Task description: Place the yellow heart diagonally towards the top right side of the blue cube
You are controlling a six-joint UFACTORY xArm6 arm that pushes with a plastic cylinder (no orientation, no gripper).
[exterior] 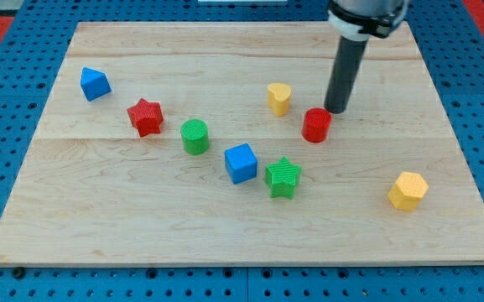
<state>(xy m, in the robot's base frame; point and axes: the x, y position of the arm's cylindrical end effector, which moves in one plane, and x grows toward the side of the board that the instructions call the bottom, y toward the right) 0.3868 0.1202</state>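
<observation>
Lighting: bright, even, diffuse from overhead; we note no glare on the wooden board. Shadows: short and soft, hugging each block's base. Focus: we find it sharp across the view, block ridges legible. Blur: none apparent. Edges: we see slight perspective taper, no marked distortion.

The yellow heart sits upright on the table, its lobed top face up, in the upper middle of the view. The blue cube rests flat lower down, near the centre, one edge turned toward the view's bottom. The heart lies up and slightly to the view's right of the cube, well apart from it, not touching.
</observation>
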